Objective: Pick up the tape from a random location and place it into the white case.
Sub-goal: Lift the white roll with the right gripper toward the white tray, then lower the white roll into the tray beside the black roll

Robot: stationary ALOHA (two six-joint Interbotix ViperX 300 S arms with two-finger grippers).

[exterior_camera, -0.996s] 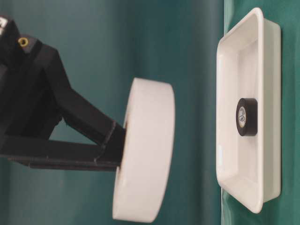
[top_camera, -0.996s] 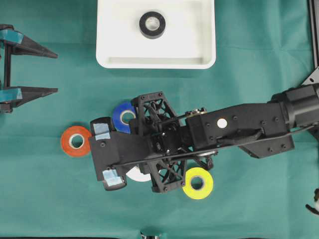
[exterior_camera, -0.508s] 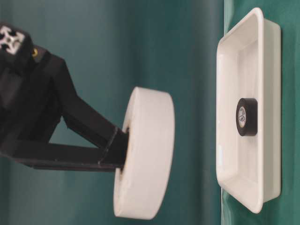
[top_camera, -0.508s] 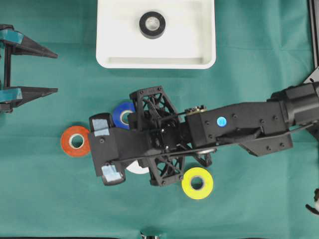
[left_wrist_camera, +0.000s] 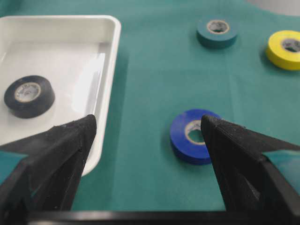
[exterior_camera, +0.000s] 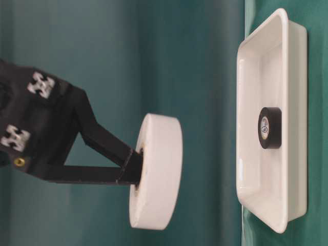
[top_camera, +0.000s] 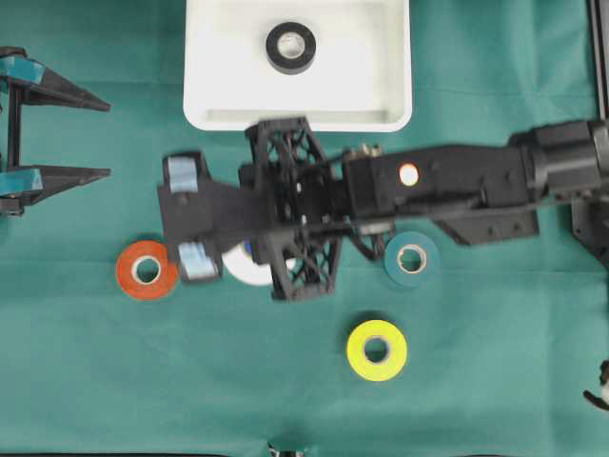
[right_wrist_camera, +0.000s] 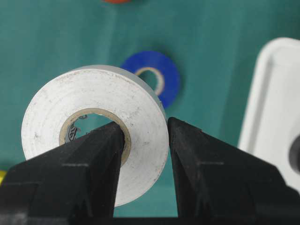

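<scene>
**White tape held clear of the desk, short of the case**

White tape (right_wrist_camera: 96, 133) sits clamped in the right gripper (right_wrist_camera: 145, 140), one finger (right_wrist_camera: 91, 164) pushed through the cardboard core and the other pressed against the outer face of the roll. In the table-level view the roll (exterior_camera: 156, 171) hangs in the air on the end of the black fingers, its flat side turned toward the white case (exterior_camera: 279, 51) and well apart from it. From overhead, only a sliver of the roll (top_camera: 249, 269) shows beneath the right gripper (top_camera: 190, 217), which reaches across the middle of the green-covered desk (top_camera: 495, 381) and ends just below the near rim of the white case (top_camera: 390, 95).

The case lies at the far edge of the desk, and a black tape roll (top_camera: 290, 47) already lies flat inside it, toward its far side.

Other rolls lie flat on the cloth. An orange roll (top_camera: 147, 270) sits just left of the right gripper's tip. A teal roll (top_camera: 412, 258) lies beside the right arm, and a yellow roll (top_camera: 376, 350) lies nearer the front edge, apart from the rest. A blue roll (left_wrist_camera: 191, 136) rests on the cloth directly under the raised white one, near the case's rim.

The left gripper (top_camera: 95, 136) rests at the left edge of the desk, its fingers spread wide with nothing between them.
</scene>
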